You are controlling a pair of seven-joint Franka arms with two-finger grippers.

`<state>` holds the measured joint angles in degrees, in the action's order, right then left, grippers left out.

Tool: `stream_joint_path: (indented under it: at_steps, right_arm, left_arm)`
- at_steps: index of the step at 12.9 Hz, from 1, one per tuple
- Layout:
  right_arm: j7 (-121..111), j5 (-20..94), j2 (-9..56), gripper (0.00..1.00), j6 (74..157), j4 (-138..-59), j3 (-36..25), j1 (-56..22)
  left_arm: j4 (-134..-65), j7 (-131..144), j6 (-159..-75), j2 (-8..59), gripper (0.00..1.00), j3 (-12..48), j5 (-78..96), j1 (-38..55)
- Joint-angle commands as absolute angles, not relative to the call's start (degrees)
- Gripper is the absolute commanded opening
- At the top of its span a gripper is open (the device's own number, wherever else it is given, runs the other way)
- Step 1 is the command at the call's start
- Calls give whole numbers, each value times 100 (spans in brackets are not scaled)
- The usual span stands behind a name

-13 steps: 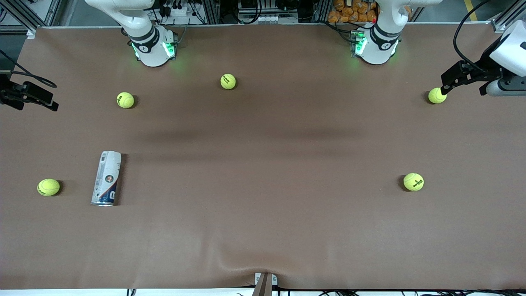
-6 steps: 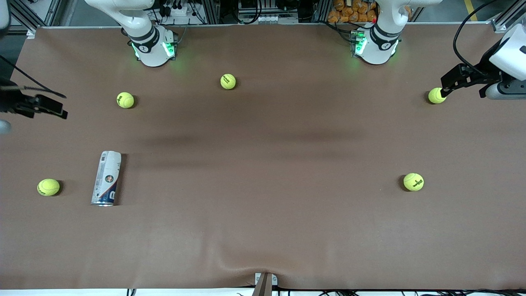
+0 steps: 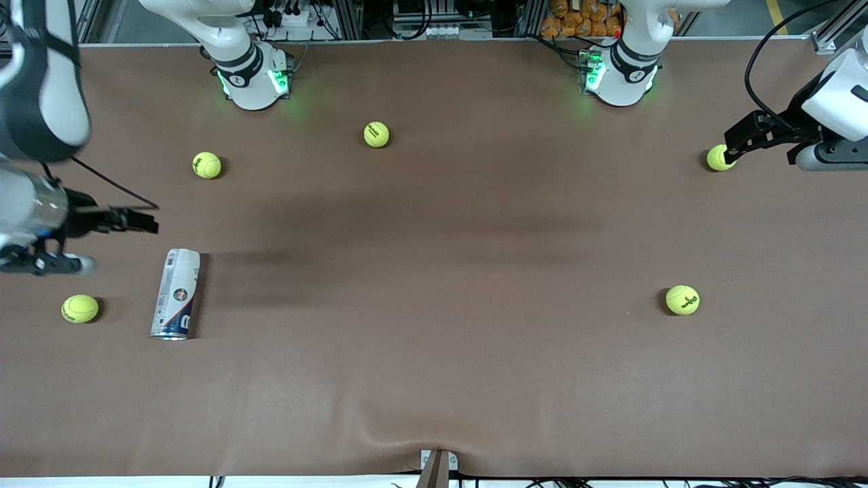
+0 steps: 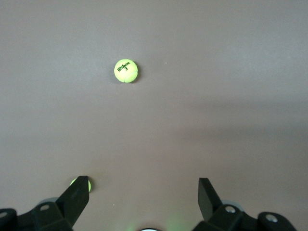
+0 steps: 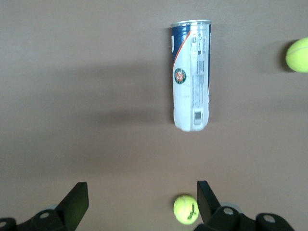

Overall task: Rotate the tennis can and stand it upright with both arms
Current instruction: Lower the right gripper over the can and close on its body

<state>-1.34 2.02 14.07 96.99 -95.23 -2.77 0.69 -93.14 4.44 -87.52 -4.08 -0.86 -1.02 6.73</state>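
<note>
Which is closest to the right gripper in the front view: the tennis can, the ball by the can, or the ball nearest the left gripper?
From the right gripper:
1. Tennis can, lying on its side just below it in that view.
2. Ball beside the can, at the right arm's end.
3. Ball by the left gripper, at the left arm's end.

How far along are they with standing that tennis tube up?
Nothing is done yet: the tennis can lies on its side on the table, untouched. The right end effector, open, hangs over the table near the can's farther end. The left end effector, open, waits by a tennis ball. Gripping, rotating and uprighting all remain.
</note>
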Motion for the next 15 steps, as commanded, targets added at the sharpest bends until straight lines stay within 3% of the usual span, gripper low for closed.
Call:
stream_joint_path:
  at_steps: [1,8,15]
  right_arm:
    - [-140,132,1563,100,10561,-10211,-255,132]
    - [-1282,97,2828,100,12013,-10327,-255,650]
    - [-1424,-237,3480,100,12955,-10283,-255,747]
  left_arm:
    - [-9211,325,-8648,-325,100,-62,-105,624]
    - [-9211,325,-8666,-246,100,-53,-114,633]
    - [-9220,325,-8701,-167,100,-53,-114,633]
